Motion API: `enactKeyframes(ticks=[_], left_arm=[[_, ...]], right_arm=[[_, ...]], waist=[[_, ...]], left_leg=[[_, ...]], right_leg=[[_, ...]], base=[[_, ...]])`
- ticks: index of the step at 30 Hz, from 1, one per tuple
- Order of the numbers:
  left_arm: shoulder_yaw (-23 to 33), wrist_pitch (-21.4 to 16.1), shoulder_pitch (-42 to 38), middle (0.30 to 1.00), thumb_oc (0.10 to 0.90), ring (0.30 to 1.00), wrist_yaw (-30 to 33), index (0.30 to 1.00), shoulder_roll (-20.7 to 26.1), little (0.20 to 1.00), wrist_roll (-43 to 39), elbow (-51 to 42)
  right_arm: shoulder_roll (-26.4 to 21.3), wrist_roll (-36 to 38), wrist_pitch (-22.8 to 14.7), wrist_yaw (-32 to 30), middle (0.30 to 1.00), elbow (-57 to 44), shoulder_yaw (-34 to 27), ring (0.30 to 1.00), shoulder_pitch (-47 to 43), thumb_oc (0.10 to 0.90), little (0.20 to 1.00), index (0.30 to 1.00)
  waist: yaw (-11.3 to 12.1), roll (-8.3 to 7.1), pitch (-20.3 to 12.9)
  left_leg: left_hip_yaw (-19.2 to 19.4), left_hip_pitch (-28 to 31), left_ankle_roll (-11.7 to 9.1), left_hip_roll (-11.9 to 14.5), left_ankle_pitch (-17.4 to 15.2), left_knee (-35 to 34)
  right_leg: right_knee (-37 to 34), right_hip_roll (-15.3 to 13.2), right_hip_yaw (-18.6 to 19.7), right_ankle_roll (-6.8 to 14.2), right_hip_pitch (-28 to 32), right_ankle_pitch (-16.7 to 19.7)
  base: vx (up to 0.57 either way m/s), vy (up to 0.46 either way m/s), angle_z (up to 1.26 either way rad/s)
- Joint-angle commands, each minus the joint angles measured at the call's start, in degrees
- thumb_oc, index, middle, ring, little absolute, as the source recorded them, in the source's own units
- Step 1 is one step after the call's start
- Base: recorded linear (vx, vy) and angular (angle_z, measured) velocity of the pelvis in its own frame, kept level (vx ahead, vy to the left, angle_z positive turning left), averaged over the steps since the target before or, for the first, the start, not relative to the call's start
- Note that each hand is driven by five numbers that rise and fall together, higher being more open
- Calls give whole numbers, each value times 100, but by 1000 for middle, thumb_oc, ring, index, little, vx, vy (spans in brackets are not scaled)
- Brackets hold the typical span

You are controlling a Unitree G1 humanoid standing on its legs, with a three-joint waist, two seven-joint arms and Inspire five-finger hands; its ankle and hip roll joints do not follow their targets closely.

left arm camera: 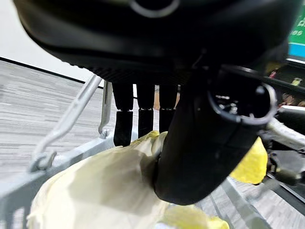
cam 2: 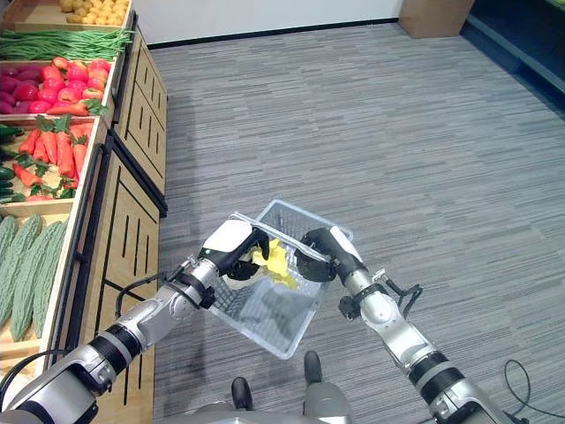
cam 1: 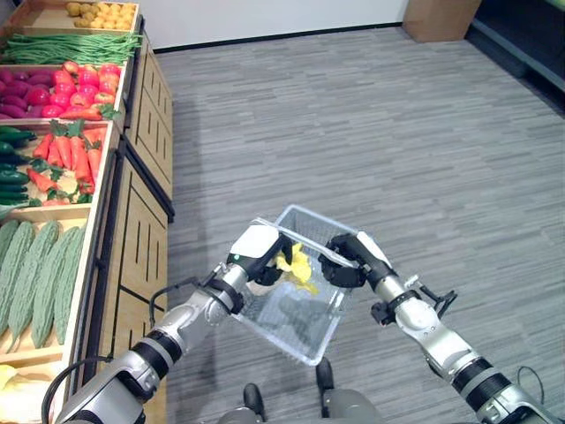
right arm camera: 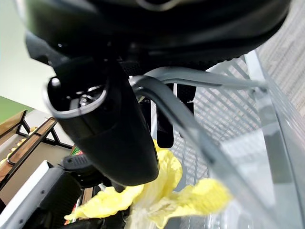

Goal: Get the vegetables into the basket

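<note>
Wire basket handle gripped by right robot hand; left robot hand grasps yellow cabbage beside produce shelves.

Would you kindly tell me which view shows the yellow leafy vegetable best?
The left wrist view: the yellow leafy vegetable sits large under the left hand. The eye views show it small over the basket; the right wrist view shows part.
</note>
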Motion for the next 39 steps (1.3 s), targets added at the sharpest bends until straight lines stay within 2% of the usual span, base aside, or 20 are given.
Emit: enactKeyframes(ticks=[1, 6, 11, 12, 14, 18, 21, 23, 27, 31, 32, 33, 34, 36, 38, 39], left_arm=[[149, -199, -553, 1000, 900, 1000, 609, 1000, -348, 1000, -32, 332], [114, -259, -320, 1000, 900, 1000, 477, 1000, -370, 1000, -147, 162], [295, -355, 67, 1000, 900, 1000, 257, 1000, -380, 1000, -708, -101], [360, -379, 192, 1000, 900, 1000, 142, 1000, -392, 1000, -991, -216], [716, -398, 769, 1000, 900, 1000, -337, 1000, -403, 1000, -2315, -645], [1155, -446, 1604, 1000, 900, 1000, -829, 1000, -204, 1000, -3773, -1242], [1257, -494, 1916, 1000, 900, 1000, -1197, 1000, 26, 1000, -4147, -1410], [1371, -491, 2271, 1000, 900, 1000, -1551, 1000, 234, 1000, -4375, -1290], [1610, -494, 2536, 1000, 900, 1000, -1525, 1000, 376, 1000, -3987, -976], [1911, -373, 2698, 1000, 900, 1000, -1315, 1000, 104, 1000, -3537, 398], [2063, -250, 2657, 1000, 900, 1000, -1109, 1000, -165, 1000, -3091, 1414], [2060, -258, 2649, 1000, 900, 1000, -1103, 1000, -172, 1000, -3085, 1428], [2007, -189, 2522, 1000, 900, 1000, -967, 1000, -271, 1000, -2355, 2147], [1914, -109, 2443, 1000, 900, 1000, -722, 1000, -425, 1000, -1772, 2869], [1894, 62, 2354, 1000, 900, 1000, -510, 1000, -606, 1000, -1332, 3609], [1892, 53, 2341, 1000, 900, 1000, -496, 1000, -622, 1000, -1323, 3633]], right_arm=[[252, 383, -1097, -192, 300, -967, -241, 300, -245, 400, 300, 300], [348, 226, -1056, -388, 300, -818, -392, 300, -159, 400, 300, 300], [427, 7, -974, -626, 300, -597, -655, 300, 28, 400, 300, 300], [452, -26, -932, -677, 300, -555, -733, 300, 81, 400, 300, 300], [493, -184, -780, -838, 300, -350, -1065, 300, 264, 400, 300, 300], [494, -480, -574, -1010, 300, 44, -1499, 300, 482, 400, 300, 300], [454, -631, -515, -1075, 300, 373, -1677, 300, 520, 400, 300, 300], [363, -953, -429, -1174, 300, 1073, -1839, 300, 513, 400, 300, 300], [256, -1198, -349, -1274, 300, 1921, -1933, 300, 482, 400, 300, 300], [215, -1176, -313, -1311, 300, 2626, -2048, 300, 439, 400, 300, 300], [223, -1149, -312, -1343, 300, 2923, -2123, 300, 469, 400, 300, 300], [221, -1149, -314, -1343, 300, 2926, -2124, 300, 467, 400, 300, 300], [222, -1123, -317, -1326, 300, 3207, -2130, 300, 465, 400, 300, 300], [234, -1106, -349, -1363, 300, 3327, -2150, 300, 483, 400, 300, 300], [250, -1069, -358, -1386, 300, 3449, -2157, 300, 494, 400, 300, 300], [245, -1069, -357, -1386, 300, 3449, -2158, 300, 491, 400, 300, 300]], waist=[[50, -134, -761], [75, -137, -775], [114, -136, -792], [126, -130, -792], [189, -110, -770], [268, -77, -726], [298, -70, -713], [377, -56, -698], [449, -64, -683], [521, -71, -649], [535, -76, -618], [535, -74, -620], [553, -82, -606], [544, -76, -572], [542, -71, -533], [541, -65, -530]], left_leg=[[-327, -67, -356, 257, -248, 6], [-345, -62, -349, 261, -251, 6], [-391, -45, -343, 266, -250, 6], [-411, -47, -340, 266, -246, 6], [-471, -58, -325, 256, -227, 6], [-567, -73, -312, 252, -199, 6], [-624, -93, -314, 257, -190, 6], [-695, -117, -324, 268, -169, 6], [-767, -121, -335, 282, -149, 6], [-840, -140, -350, 300, -112, 6], [-865, -152, -362, 309, -92, 6], [-867, -158, -362, 309, -91, 6], [-895, -190, -378, 328, -71, 6], [-906, -213, -391, 347, -53, 6], [-920, -227, -408, 374, -35, 6], [-922, -227, -409, 376, -36, 6]], right_leg=[[2, -484, -207, 660, 162, -263], [2, -488, -217, 650, 198, -278], [2, -484, -260, 628, 243, -305], [2, -485, -277, 618, 254, -310], [2, -485, -323, 595, 281, -312], [2, -482, -387, 568, 314, -316], [2, -475, -428, 553, 323, -331], [2, -452, -467, 529, 349, -367], [2, -439, -519, 518, 385, -391], [2, -419, -574, 502, 410, -417], [2, -409, -603, 486, 416, -422], [2, -409, -604, 485, 411, -421], [2, -394, -630, 471, 407, -435], [16, -377, -655, 458, 399, -449], [65, -346, -667, 434, 377, -488], [68, -345, -668, 433, 375, -491]], base=[[0, 0, 0], [0, 0, 0], [0, 0, 0], [0, 0, 0], [0, 0, 0], [5, -8, 11], [-3, -15, 11], [15, -19, 12], [15, -21, 14], [-1, -29, 9], [-8, -27, 6], [-17, -45, 8], [-6, -35, 8], [-6, -38, 6], [-7, -36, 2], [1, -55, 2]])
